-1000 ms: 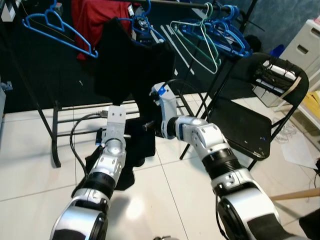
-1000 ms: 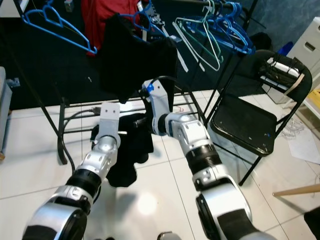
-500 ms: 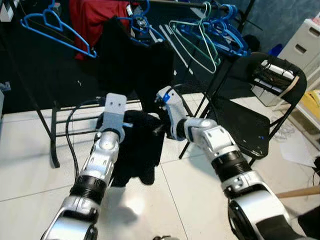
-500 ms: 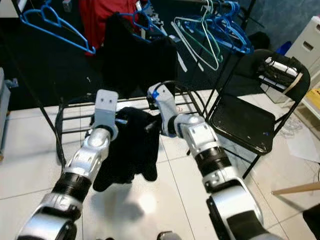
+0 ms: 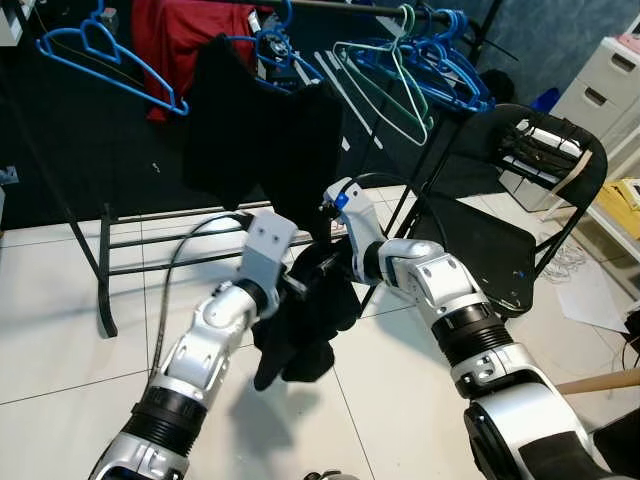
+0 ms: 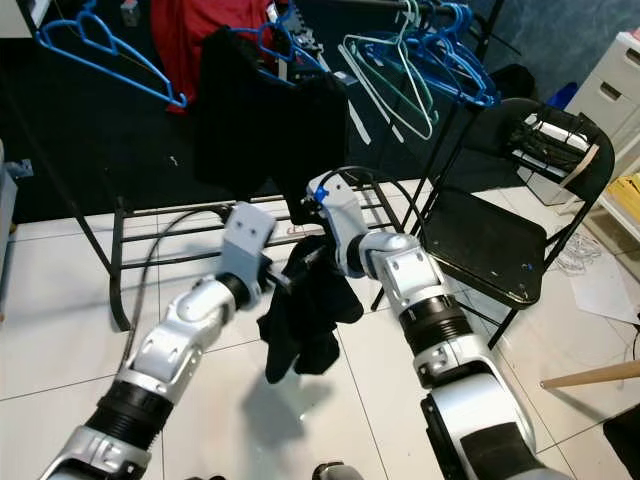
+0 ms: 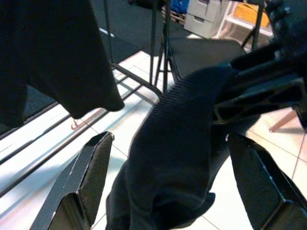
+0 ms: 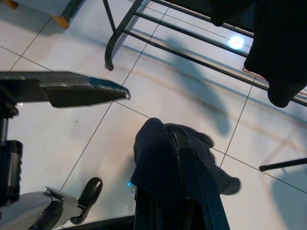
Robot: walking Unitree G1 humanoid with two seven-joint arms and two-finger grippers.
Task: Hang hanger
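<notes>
A bunched black garment (image 5: 300, 335) hangs above the white floor, in front of the clothes rack. My right gripper (image 5: 335, 262) is shut on its top edge; in the right wrist view the cloth (image 8: 158, 158) drapes over the closed fingers (image 8: 194, 191). My left gripper (image 7: 168, 182) is open, with one finger on each side of the cloth (image 7: 172, 143), close beside the right gripper. No hanger can be made out in the held cloth. Blue hangers (image 5: 100, 50), a pale green hanger (image 5: 390, 85) and a black garment (image 5: 250, 130) hang from the rail (image 5: 340, 6).
A black folding chair (image 5: 500, 250) stands close on the right, by my right arm. The rack's low bars (image 5: 150, 245) and leg (image 5: 90, 270) run behind the grippers. A red garment (image 5: 170, 40) hangs at the back. White drawers (image 5: 600, 90) stand at far right.
The black garment is still off the floor. My left arm has swung right towards the right gripper, and the cloth, earlier spread between the two, now hangs bunched.
</notes>
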